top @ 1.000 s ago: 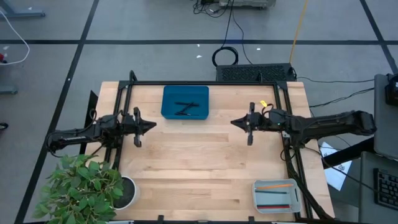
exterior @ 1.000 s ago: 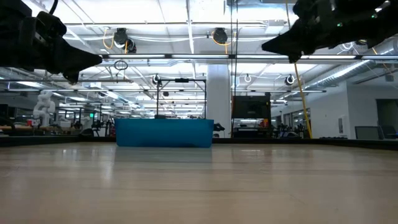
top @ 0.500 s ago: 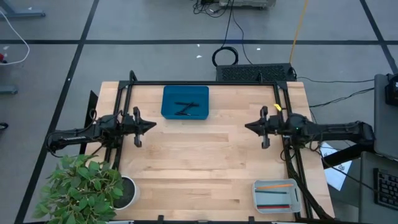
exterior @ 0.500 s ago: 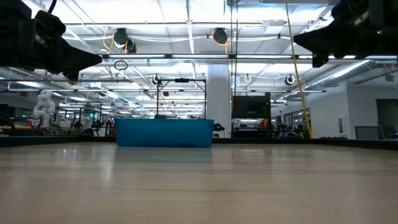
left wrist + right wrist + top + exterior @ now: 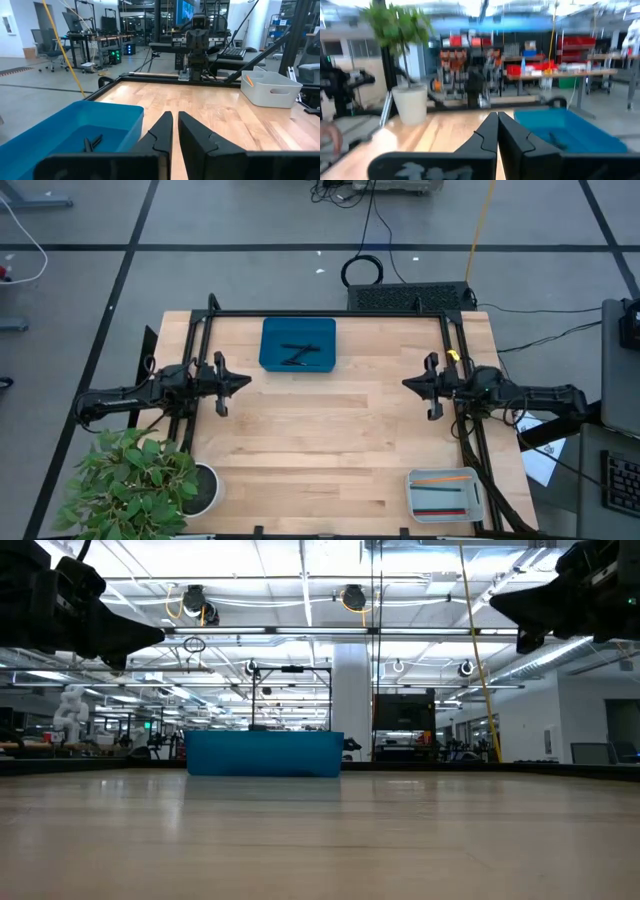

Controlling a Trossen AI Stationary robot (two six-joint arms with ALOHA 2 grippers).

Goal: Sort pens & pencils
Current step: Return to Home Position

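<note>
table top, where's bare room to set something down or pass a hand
The broad wood between the left hand and right hand is bare, from the blue tray down to the front edge. Crowded only at the high view's lower corners: potted plant left, grey bin right.

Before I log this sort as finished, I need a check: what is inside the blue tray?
A few black pens lie crossed on the floor of the blue tray. Where they overlap, anything beneath is hidden, so the exact count is unclear.

Blue tray with black pens; grey bin with orange and red pencils; pale wood-grain table.
</note>
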